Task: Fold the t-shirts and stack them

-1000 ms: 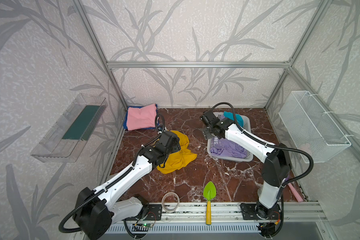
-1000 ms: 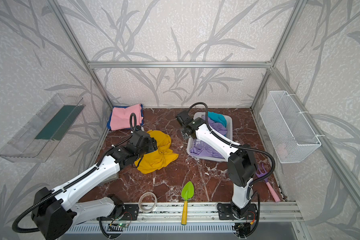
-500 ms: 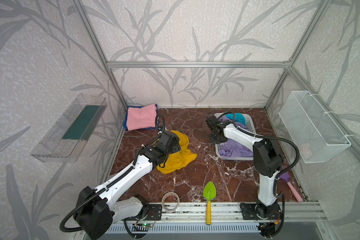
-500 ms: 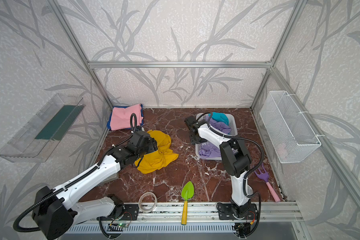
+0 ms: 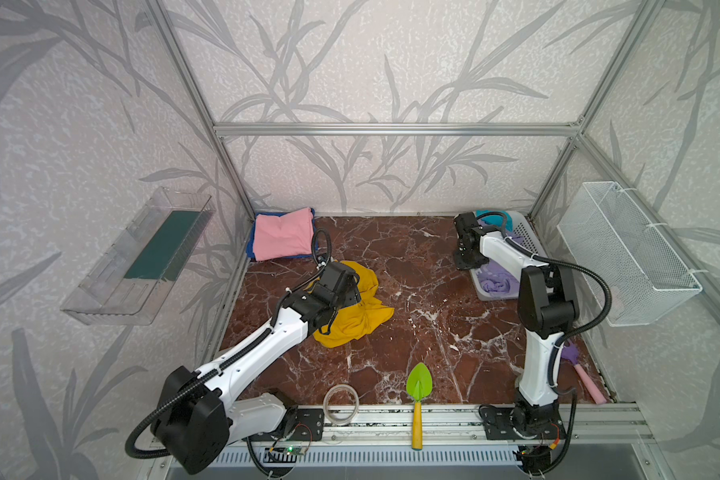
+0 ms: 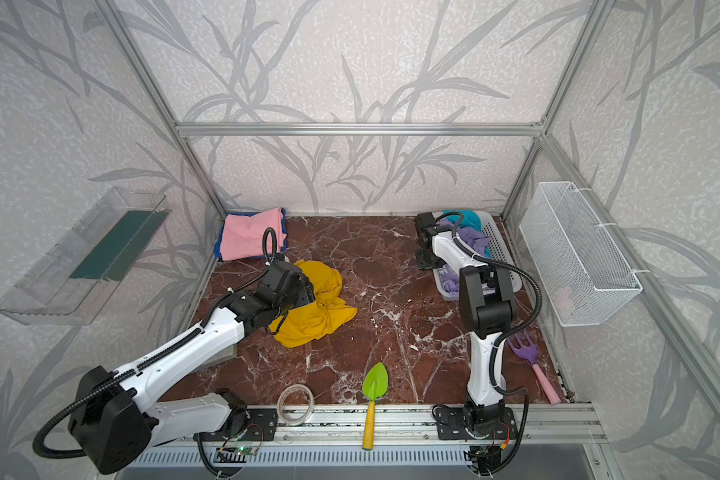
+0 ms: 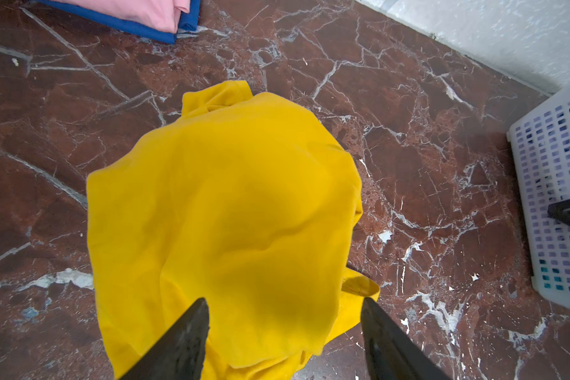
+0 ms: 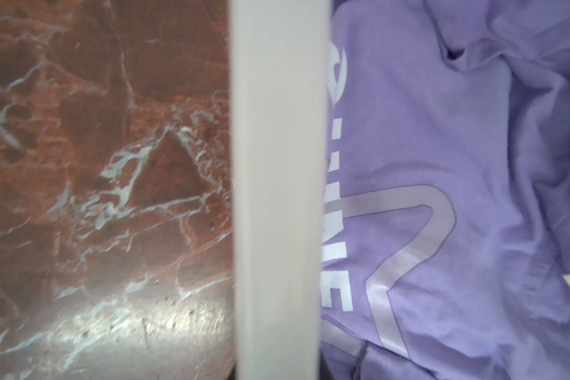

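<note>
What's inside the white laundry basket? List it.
A crumpled lavender t-shirt lies in the basket, with a teal t-shirt at its far end. The right arm covers part of the inside, and anything beneath the shirts is hidden.

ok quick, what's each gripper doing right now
left gripper: open, fingers spread over the crumpled mustard-yellow cotton t-shirt, holding nothing
right gripper: cannot tell, at the rim of the white perforated plastic basket

crumpled tee (image 5: 362, 320): centre-left | folded stack (image 5: 283, 239): back-left | basket (image 5: 531, 243): back-right
</note>
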`<state>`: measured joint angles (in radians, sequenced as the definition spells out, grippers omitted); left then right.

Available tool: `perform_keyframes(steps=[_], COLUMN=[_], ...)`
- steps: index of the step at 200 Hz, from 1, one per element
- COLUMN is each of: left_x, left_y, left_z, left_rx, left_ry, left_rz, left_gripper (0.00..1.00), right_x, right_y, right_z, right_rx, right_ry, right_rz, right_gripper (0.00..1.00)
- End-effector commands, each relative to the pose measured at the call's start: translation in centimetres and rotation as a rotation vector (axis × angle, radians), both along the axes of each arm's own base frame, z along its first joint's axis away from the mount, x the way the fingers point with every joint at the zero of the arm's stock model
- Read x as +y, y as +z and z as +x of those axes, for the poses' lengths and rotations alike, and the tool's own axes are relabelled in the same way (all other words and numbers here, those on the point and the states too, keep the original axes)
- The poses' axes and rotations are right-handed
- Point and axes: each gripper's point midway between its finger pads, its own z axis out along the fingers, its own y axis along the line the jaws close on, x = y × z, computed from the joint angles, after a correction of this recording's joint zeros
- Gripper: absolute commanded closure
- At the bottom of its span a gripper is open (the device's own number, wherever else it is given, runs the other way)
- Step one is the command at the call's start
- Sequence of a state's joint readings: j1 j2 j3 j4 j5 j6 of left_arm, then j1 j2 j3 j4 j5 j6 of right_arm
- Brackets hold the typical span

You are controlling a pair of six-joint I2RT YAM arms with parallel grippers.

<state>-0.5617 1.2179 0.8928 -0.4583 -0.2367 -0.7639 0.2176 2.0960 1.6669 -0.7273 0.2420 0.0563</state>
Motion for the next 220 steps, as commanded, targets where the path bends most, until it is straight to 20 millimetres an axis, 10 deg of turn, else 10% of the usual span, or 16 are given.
perform_keyframes(steps=[1, 74, 147, 220], left_x=[0.3, 2.1, 2.0, 0.5], left_y=[0.8, 2.3, 2.3, 1.6], left_z=[0.2, 0.2, 0.9, 1.7], left_rx=[-0.009, -0.055, -0.035, -0.013], left_ry=[0.025, 0.075, 0.074, 0.021], left_rz=[-0.005, 0.052, 0.089, 0.062], left_gripper=[0.27, 0.27, 0.27, 0.18], right_x=[-1.1, -7.2, -9.1, -8.5], right_y=[0.1, -2.4, -1.4, 3.1], right_z=[3.2, 7.2, 11.0, 7.7], right_rx=[-0.053, -0.071, -0.098, -0.17], right_ry=[0.003, -0.06, -0.051, -0.133], right_rz=[0.035, -0.006, -0.075, -0.033], right_gripper=[0.95, 0.91, 0.84, 0.39])
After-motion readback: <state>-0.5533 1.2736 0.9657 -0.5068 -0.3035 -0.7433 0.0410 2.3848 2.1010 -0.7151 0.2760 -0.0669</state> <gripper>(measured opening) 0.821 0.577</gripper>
